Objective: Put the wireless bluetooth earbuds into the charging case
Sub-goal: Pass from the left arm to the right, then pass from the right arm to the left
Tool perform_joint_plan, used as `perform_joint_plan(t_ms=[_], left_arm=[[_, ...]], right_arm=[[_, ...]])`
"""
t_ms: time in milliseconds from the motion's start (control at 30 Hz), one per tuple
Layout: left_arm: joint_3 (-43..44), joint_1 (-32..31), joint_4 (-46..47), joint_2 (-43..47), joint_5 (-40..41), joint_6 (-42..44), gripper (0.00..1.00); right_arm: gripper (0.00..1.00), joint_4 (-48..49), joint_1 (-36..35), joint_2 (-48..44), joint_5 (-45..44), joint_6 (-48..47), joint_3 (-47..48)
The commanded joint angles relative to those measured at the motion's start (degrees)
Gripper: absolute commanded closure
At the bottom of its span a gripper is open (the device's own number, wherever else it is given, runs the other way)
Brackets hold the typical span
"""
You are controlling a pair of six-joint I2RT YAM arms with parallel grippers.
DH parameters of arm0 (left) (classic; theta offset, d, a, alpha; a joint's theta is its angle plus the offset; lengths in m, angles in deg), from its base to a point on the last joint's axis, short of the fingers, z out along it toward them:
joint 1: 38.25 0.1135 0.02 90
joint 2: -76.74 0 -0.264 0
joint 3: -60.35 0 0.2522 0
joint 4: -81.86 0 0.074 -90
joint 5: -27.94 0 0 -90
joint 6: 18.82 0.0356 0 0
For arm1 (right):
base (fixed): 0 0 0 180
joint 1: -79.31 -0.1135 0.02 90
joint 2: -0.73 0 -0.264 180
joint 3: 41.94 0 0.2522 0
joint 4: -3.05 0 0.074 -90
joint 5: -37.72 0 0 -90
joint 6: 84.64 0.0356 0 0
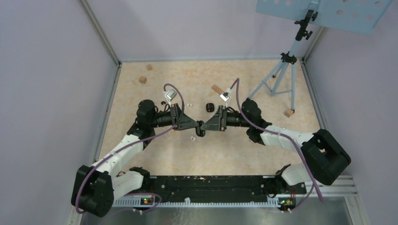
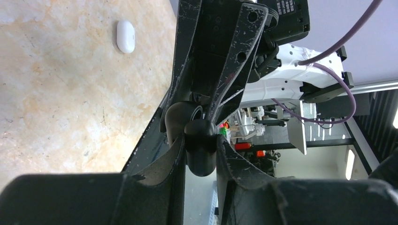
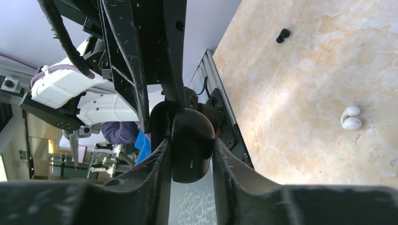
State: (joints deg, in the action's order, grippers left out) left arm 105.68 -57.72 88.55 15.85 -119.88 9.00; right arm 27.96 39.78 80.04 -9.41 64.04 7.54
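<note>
A black charging case (image 1: 201, 128) hangs above the middle of the table, held between both grippers, which meet tip to tip. My left gripper (image 2: 201, 146) is shut on its rounded end (image 2: 201, 154). My right gripper (image 3: 190, 150) is shut on the case (image 3: 191, 147) from the other side, both fingers touching it. A second rounded black part (image 3: 162, 119) shows behind it. A white earbud (image 3: 351, 119) and a small black earbud (image 3: 282, 35) lie on the table. In the top view, white earbuds lie at the near (image 1: 192, 138) and far (image 1: 189, 105) side of the grippers.
A white oval case (image 2: 125, 36) lies on the table. A small black piece (image 1: 210, 107) sits behind the grippers. Wooden blocks lie at the back left (image 1: 142, 79), back middle (image 1: 216, 88) and right (image 1: 288, 113). A tripod (image 1: 281, 70) stands at the back right.
</note>
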Motion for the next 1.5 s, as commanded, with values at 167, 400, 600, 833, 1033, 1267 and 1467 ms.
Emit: perform_joint_plan(t_ms=[167,400,600,833,1033,1267,1467], left_arm=[[7.81,0.24,-13.46,2.14,1.15,12.59,0.5],[14.87,0.62,-31.35,3.32,7.02,24.76,0.15],[13.15,0.66,-32.28,5.63,12.06,25.04,0.13],[4.68,0.63,-21.61,13.96,16.96,16.99,0.09],[0.2,-1.04,-15.79,14.53,15.85,12.99,0.03],[-4.11,-4.97,-9.07,15.13,23.85,6.17,0.04],[-9.3,-6.33,4.43,11.58,25.43,-3.0,0.04]], right_arm=[[0.94,1.89,-0.81,-0.8,-0.21,-0.32,1.48],[1.0,-7.12,-0.65,-3.93,-2.38,-5.04,1.82],[1.0,-10.92,0.09,-6.73,-6.23,-5.58,1.09],[1.0,-4.25,1.29,-11.33,-21.04,6.37,-6.82],[1.0,1.26,1.16,-12.02,-29.26,15.54,-11.56],[1.0,13.11,-0.35,-12.08,-38.53,22.64,-16.97],[1.0,31.86,-0.93,-4.81,-37.36,22.66,-17.37]])
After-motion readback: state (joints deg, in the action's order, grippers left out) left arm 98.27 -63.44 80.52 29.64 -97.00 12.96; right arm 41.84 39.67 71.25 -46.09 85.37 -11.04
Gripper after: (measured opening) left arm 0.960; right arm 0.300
